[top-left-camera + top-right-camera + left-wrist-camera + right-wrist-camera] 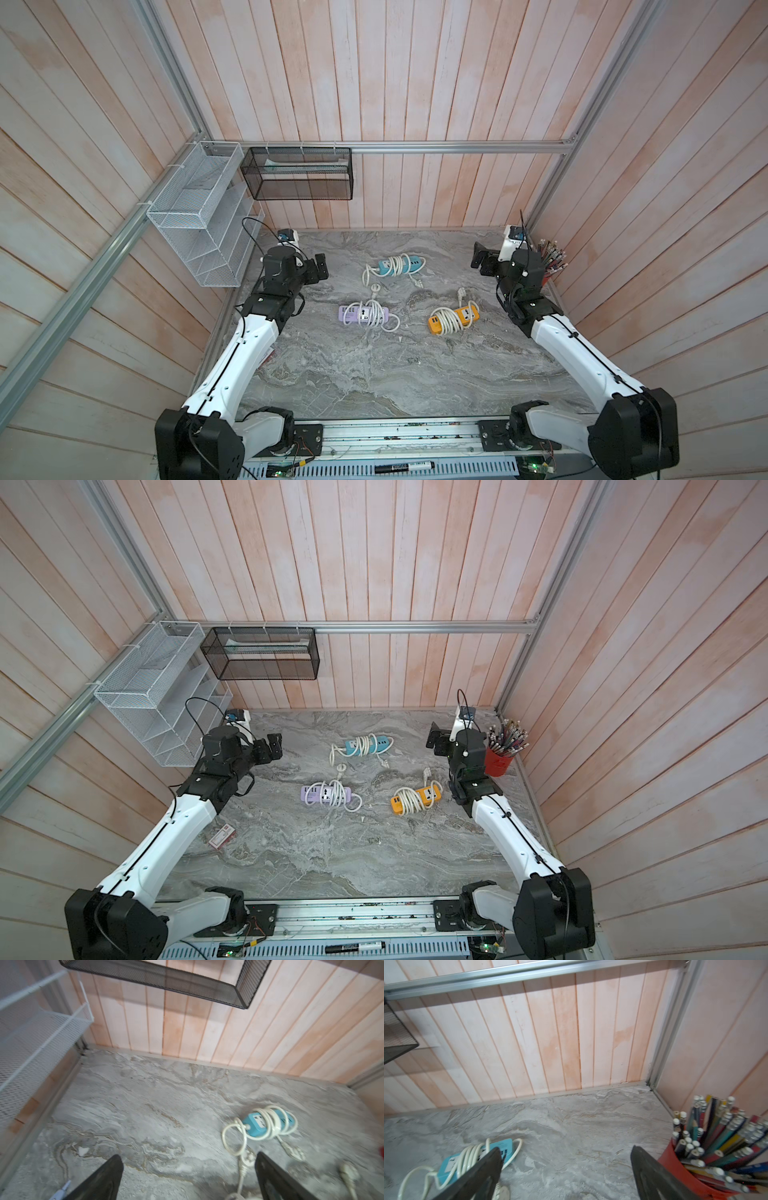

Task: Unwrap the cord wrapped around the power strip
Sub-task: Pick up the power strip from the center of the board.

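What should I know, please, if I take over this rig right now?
Left hand: open, empty, over the table's far left.
Right hand: open, empty, beside the pencil cup.
Three power strips lie mid-table: blue strip at the back, purple strip and orange strip nearer, each wrapped in its white cord.
Done: nothing.
Left: all the unwrapping.

A lilac plastic power strip [348, 314] lies flat, its white cord [372, 314] wound around the middle, with one loose loop and the plug trailing free. Beyond it, farther from the robot, lies a light-blue plastic power strip [383, 268], likewise cord-wrapped. To the lilac strip's right an orange plastic power strip [468, 314] lies slightly angled, also wrapped.
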`<state>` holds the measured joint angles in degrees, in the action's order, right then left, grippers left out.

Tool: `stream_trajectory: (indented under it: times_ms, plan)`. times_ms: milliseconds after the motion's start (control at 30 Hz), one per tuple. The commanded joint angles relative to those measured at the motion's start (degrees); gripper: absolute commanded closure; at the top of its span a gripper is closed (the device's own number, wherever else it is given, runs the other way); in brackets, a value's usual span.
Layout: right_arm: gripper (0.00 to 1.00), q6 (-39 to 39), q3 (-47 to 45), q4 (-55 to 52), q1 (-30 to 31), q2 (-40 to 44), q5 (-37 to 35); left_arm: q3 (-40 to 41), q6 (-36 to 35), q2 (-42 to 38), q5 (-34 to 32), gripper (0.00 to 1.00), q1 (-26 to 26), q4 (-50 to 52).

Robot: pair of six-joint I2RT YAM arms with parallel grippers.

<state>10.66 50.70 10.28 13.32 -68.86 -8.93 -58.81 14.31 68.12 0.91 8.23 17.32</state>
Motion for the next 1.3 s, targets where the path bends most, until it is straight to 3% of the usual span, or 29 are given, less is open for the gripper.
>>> stream_trajectory:
  times_ms: [0,133,200,233,400,500,600,667,800,1000,1133,1267]
  plan:
    - [0.01,2.10,3.14,-10.72,0.15,-0.08,11.82,-0.49,3.76,-0.88,17.74,0.00,-2.44,10.84]
    - [0.01,2.44,4.96,-15.34,0.85,0.24,19.11,0.10,5.56,-0.59,27.20,0.00,-3.65,13.75]
    - [0.01,2.31,5.18,-16.97,1.56,0.93,19.73,-0.70,4.43,0.37,27.26,0.00,-2.70,17.29]
    - [0.01,2.12,5.05,-17.35,1.91,1.37,20.15,-1.26,3.21,0.84,25.30,0.00,-1.33,19.16]
    - [0.01,1.83,5.23,-18.44,2.41,2.72,21.57,-4.71,-4.97,3.51,-2.43,0.00,14.73,30.19]
    - [0.01,1.82,5.42,-18.31,2.51,2.85,22.54,-1.49,-9.24,2.35,-12.15,0.00,21.99,28.85]
    - [0.01,1.72,5.76,-18.46,2.56,2.76,23.54,0.69,-12.37,1.38,-15.81,0.00,22.64,26.84]
    - [0.01,1.74,5.83,-18.54,2.50,2.98,24.10,0.55,-10.47,0.89,-10.32,0.00,17.53,25.73]
    - [0.01,1.90,5.33,-18.20,2.50,3.97,24.46,5.77,-4.70,-3.33,11.32,0.00,5.75,15.94]
    - [0.01,2.31,4.92,-17.78,2.55,4.11,25.53,14.55,0.85,-2.07,33.19,0.00,-1.79,0.59]
    - [0.01,2.70,4.69,-17.43,2.58,4.51,26.02,17.08,3.17,0.76,40.90,0.00,-4.76,-4.84]
    - [0.01,3.30,3.98,-16.16,2.52,4.95,26.92,18.06,6.17,4.61,35.32,0.00,-5.15,-5.89]
